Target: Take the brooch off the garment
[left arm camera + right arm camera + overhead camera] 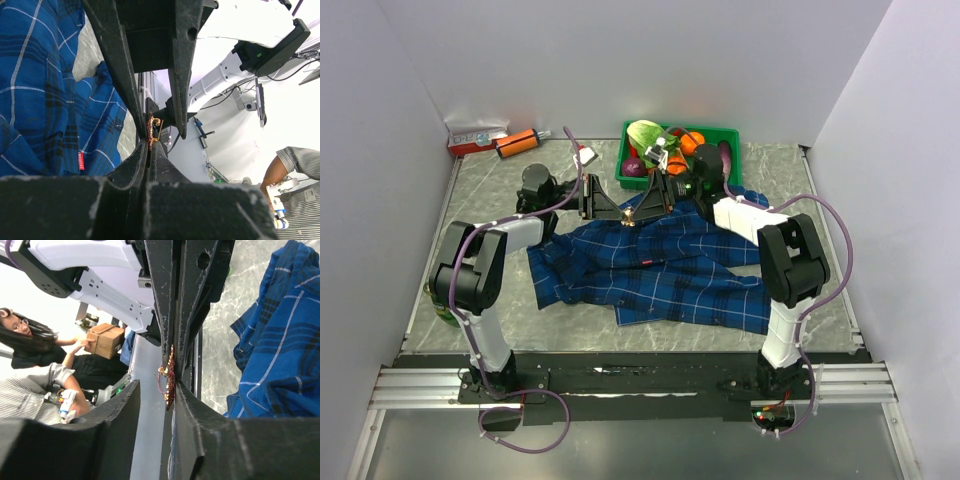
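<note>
Brooch (150, 131) looks clear of the plaid shirt (650, 270), pinched tight in my left gripper (149, 144). My right gripper (157, 385) gapes around it, holding nothing. Next, I judge: carry it aside and release.

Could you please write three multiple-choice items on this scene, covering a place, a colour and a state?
1. Where is the green bin?
A. Behind the shirt, on its far side
B. Between the arm bases
C. On a sleeve

2. What colour is the shirt's tag?
A. Yellow
B. Red
C. White

3. What is the state of the left gripper?
A. Wide open and empty
B. Shut on the shirt
C. Shut on the brooch

Answers:
1 A: the top view shows the bin beyond the shirt's far edge.
2 B: the left wrist view shows a small red rectangle on the blue plaid.
3 C: in the left wrist view its fingers meet with the gold brooch pinched at their tips, with no fabric around it.
</note>
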Controlling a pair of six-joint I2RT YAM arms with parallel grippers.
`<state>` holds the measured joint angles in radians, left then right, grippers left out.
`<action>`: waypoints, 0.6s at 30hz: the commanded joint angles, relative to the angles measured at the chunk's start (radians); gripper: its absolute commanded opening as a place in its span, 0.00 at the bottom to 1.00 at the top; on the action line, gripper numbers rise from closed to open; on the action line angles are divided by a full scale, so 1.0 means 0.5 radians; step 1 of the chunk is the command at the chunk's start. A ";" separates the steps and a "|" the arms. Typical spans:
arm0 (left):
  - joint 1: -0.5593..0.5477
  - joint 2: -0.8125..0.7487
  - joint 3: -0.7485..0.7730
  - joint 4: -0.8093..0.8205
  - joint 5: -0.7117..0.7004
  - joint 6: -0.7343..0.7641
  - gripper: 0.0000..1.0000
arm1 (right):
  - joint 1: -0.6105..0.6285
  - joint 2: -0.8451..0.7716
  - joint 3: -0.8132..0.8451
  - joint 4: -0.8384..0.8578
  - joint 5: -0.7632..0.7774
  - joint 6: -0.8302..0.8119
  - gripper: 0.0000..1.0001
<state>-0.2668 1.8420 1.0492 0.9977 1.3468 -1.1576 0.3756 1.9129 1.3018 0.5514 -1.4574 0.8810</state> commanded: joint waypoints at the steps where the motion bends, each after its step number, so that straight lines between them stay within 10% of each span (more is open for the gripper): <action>1: 0.015 -0.021 0.018 0.082 0.009 0.002 0.01 | -0.036 -0.098 0.078 -0.219 -0.073 -0.225 0.46; 18: 0.015 -0.024 0.031 0.005 0.009 0.051 0.01 | -0.027 -0.046 0.253 -0.775 0.009 -0.624 0.35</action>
<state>-0.2607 1.8431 1.0492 0.9886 1.3460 -1.1603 0.3592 1.9121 1.3708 0.2245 -1.4570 0.6384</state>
